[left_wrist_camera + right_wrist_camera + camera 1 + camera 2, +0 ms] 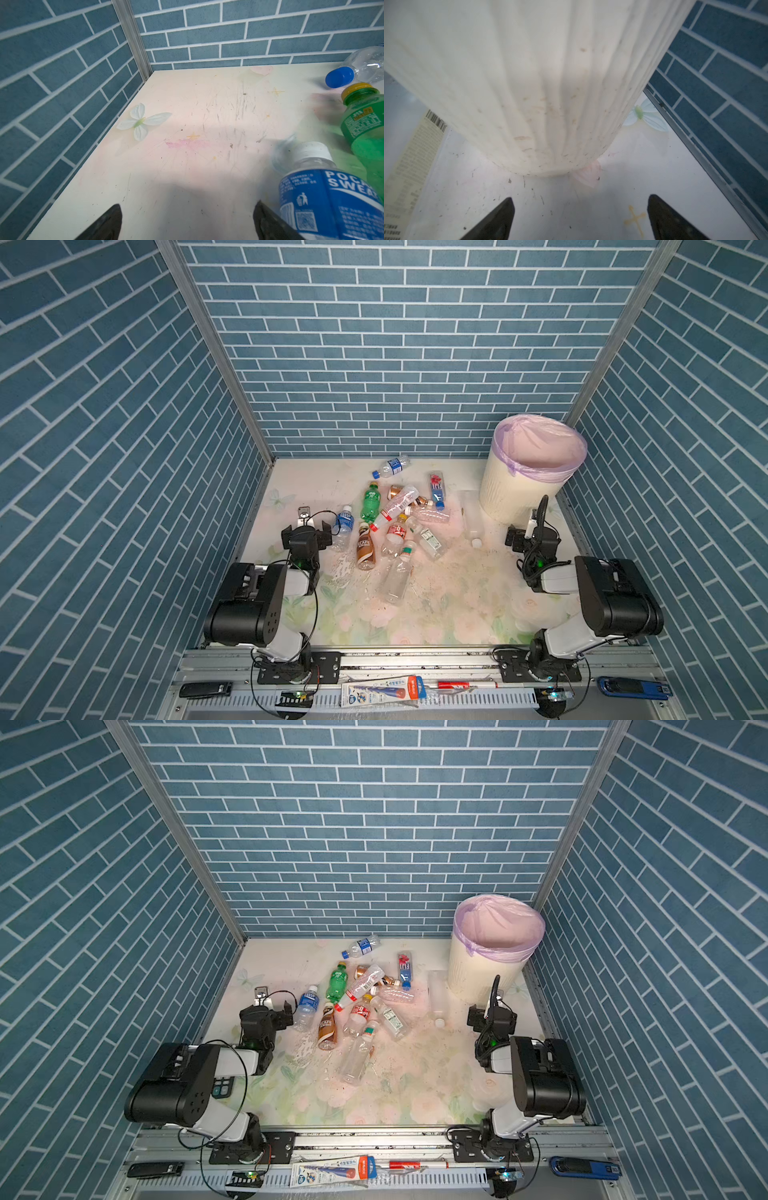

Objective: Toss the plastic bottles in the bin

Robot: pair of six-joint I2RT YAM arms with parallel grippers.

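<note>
- the left gripper (188, 205) stands wide open and holds nothing, low over the left side of the tabletop (457, 605).
- a blue-labelled bottle (343, 526) with a white cap lies just beside it; whether it touches a finger cannot be told.
- the plastic bottles (395, 522) lie in a loose heap mid-tabletop, among them a green bottle (371, 502) and a brown bottle (366, 549).
- one clear bottle (473, 518) lies apart from the heap, near the bin (519, 493).
- the bin stands upright in the far right corner, a lilac bag folded over its rim.
- the right gripper (580, 198) is open and empty, near the foot of the bin, facing its ribbed wall.
</note>
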